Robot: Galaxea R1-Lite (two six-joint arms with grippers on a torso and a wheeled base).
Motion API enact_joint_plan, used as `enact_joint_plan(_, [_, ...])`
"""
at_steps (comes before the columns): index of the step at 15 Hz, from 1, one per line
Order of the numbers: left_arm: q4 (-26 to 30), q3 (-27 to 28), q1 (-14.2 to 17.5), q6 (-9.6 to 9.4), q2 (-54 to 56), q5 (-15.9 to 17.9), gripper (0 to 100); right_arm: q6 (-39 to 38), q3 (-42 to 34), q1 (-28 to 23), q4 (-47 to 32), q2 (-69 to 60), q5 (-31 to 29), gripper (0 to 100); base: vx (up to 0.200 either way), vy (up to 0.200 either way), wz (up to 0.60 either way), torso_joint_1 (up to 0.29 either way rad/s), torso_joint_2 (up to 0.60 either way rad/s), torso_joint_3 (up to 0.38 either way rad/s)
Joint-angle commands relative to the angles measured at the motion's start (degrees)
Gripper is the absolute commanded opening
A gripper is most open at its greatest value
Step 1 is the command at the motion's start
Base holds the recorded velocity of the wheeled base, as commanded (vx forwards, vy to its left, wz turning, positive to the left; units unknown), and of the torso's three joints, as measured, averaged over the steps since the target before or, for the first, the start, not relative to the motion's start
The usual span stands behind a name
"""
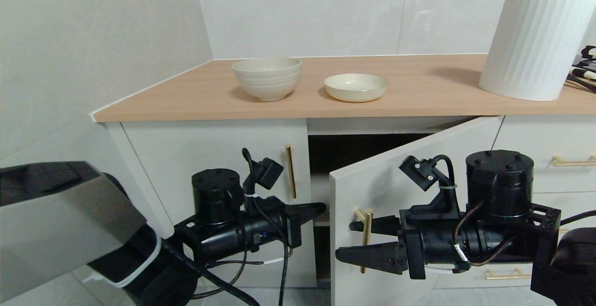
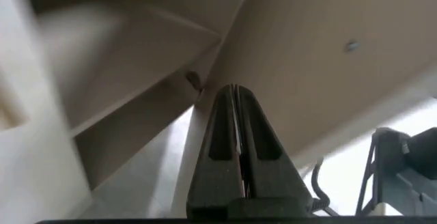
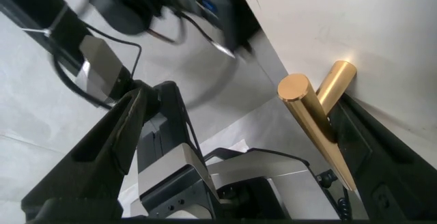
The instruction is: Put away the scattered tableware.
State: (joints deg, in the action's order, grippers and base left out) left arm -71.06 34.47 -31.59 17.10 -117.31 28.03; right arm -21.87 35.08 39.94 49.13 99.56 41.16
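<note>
A ribbed cream bowl and a shallow cream dish stand side by side on the wooden countertop. Below them a white cabinet door hangs partly open. My right gripper is open, one finger on each side of the door's brass handle; the handle lies close to one finger. My left gripper is shut and holds nothing. Its tip points into the dark gap at the door's free edge, with the cabinet's inner panels ahead of it.
A tall white ribbed container stands at the counter's right end, with dark utensils beyond it. The closed left door carries its own brass handle. Drawers with brass pulls lie to the right. A tiled wall bounds the left side.
</note>
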Motion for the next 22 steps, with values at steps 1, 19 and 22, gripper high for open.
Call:
enact_joint_plan(1, [-0.22,2.18,-1.64,-0.05,-4.77,-0.25,0,-0.01,-0.28,-0.03,-0.09,0.2,-0.11,100,0.0,0.0,0.0,0.0,0.0,0.0])
enact_joint_plan(19, [-9.8,3.85,-5.5,0.12,-8.73,-0.25,0,0.51,-5.47,-6.63,0.35,-3.32,-2.04,100,0.0,0.0,0.0,0.0,0.0,0.0])
enact_joint_plan(22, [-9.8,3.85,-6.3,0.21,-8.46,-0.34,0,0.86,-10.04,-6.54,0.18,-8.33,-7.41,100,0.0,0.0,0.0,0.0,0.0,0.0])
